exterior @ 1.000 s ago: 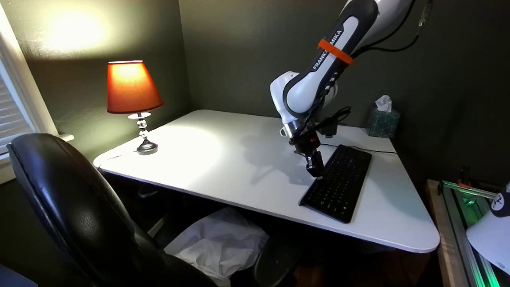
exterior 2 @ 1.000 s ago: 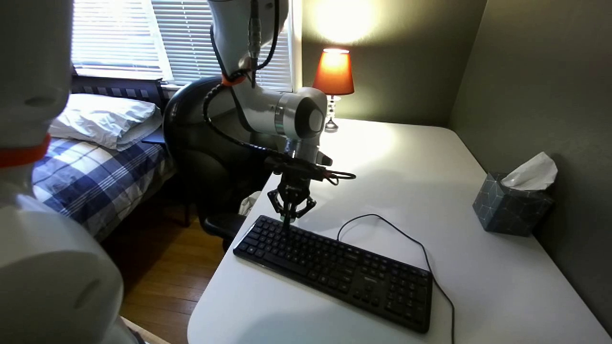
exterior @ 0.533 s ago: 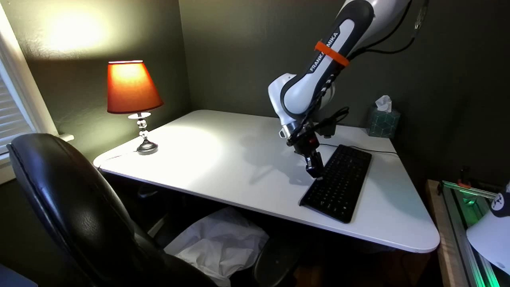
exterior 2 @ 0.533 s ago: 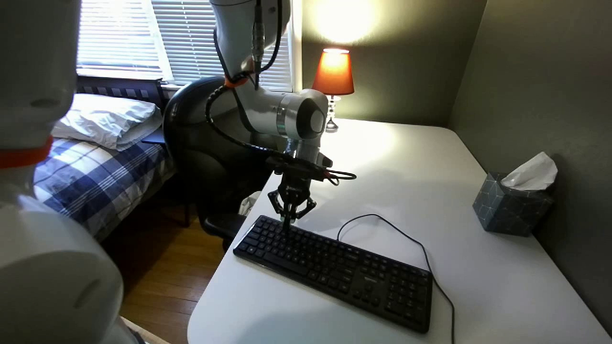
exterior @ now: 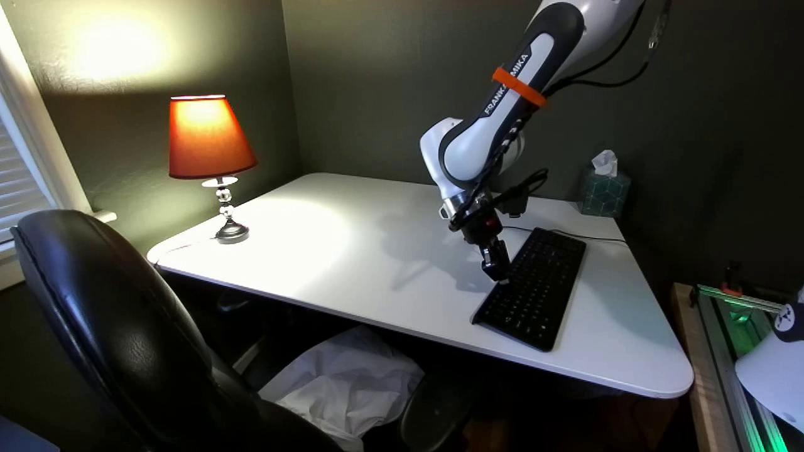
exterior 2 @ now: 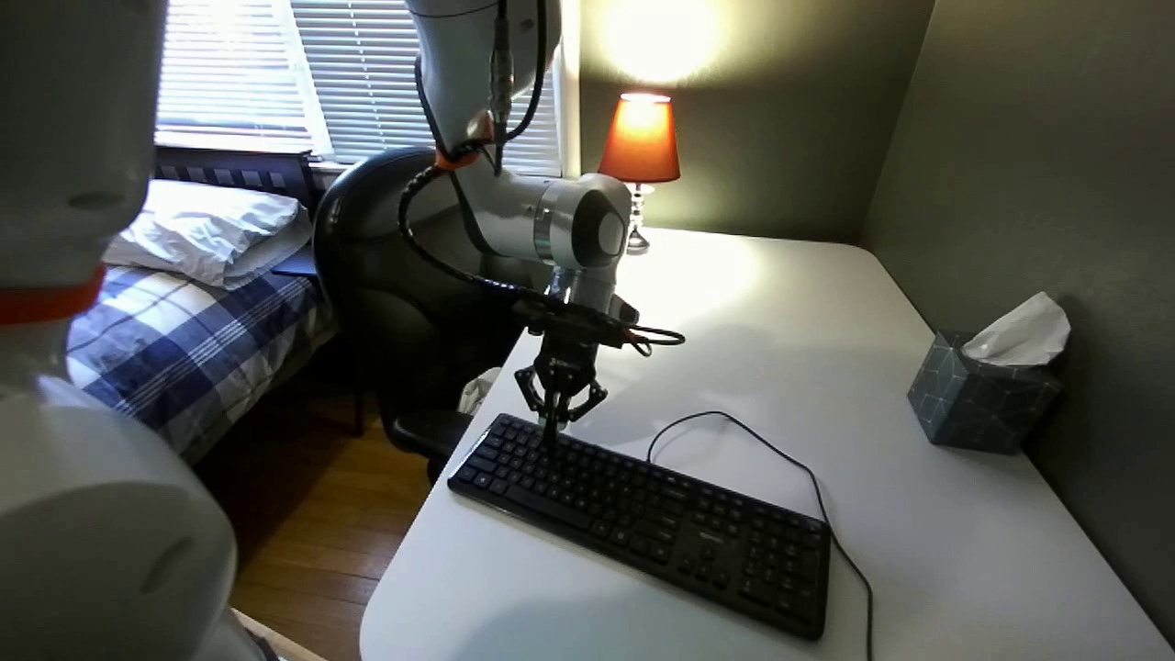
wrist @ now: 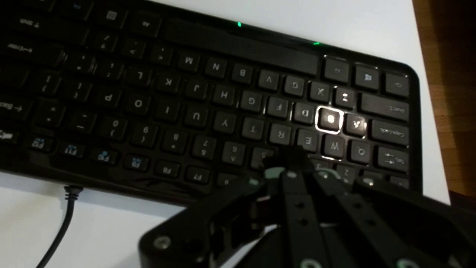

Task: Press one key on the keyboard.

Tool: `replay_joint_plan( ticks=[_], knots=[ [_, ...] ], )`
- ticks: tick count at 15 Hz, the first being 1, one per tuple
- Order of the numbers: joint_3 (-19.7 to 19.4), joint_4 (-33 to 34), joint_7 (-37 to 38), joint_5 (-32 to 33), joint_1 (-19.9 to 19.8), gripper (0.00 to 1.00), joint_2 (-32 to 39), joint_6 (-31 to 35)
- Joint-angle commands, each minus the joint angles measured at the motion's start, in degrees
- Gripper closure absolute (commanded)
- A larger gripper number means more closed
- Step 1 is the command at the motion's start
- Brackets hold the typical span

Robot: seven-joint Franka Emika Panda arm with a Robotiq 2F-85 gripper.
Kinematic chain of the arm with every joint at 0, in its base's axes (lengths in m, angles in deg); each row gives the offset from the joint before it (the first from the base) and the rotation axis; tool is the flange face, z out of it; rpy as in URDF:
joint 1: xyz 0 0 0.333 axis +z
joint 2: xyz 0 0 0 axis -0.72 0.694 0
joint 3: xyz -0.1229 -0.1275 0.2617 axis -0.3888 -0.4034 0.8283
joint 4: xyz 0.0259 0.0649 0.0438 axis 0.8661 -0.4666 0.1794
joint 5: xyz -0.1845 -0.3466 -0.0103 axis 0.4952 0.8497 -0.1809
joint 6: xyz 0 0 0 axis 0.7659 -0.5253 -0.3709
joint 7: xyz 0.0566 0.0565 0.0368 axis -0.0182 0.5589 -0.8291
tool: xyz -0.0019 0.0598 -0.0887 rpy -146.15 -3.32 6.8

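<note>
dark olive walls (exterior: 377, 94), white counter (exterior: 352, 251). tool (exterior 2: 550, 436) closed, fingers (exterior: 496, 262) drawn together and angled down at the keyboard (exterior 2: 679, 542), which lies flat on the counter. in the wrist view they end just beside the 5 key (wrist: 262, 158); can't tell if they touch a key. glare on keys (wrist: 330, 120) around a and s. cable (wrist: 70, 206) leaves the keyboard's back edge and curves across the counter. tissue box (exterior 2: 978, 399) further out, near the walls. orange lamp (exterior 2: 640, 142) lit at the counter's far end, black chair (exterior 2: 395, 275) alongside; bed (exterior 2: 193, 321) beyond, in an exterior view.
</note>
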Motion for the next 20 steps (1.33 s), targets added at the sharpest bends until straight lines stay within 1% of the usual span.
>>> replay_joint_plan(
  ticks=[1, 20],
  knots=[
    [0.3, 1.6, 0.0, -0.8, -0.3, 1.00, 1.2, -2.7],
    [0.4, 4.0, 0.3, -0.8, -0.3, 1.00, 3.4, -4.5]
  ],
)
